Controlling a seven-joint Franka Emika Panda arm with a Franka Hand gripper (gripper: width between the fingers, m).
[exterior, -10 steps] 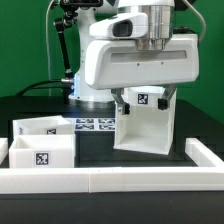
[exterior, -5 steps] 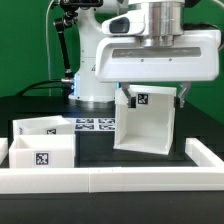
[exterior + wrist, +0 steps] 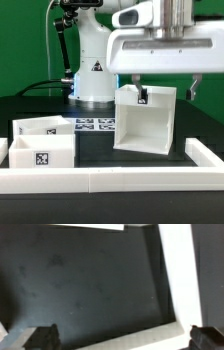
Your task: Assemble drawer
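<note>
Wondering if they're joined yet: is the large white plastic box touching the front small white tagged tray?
Apart: the exterior view shows a strip of black table between the large box and the front tray.

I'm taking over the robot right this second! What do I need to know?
Tool: open, empty, hovering above the table in front of the box housing.
Box housing: stands on the table at the exterior view's right, with no tray in it.
Back tray and front tray: loose at the exterior view's left, behind the low white rail.
Done: no tray is fitted yet.
Left: both trays probably need sliding into the housing.
</note>
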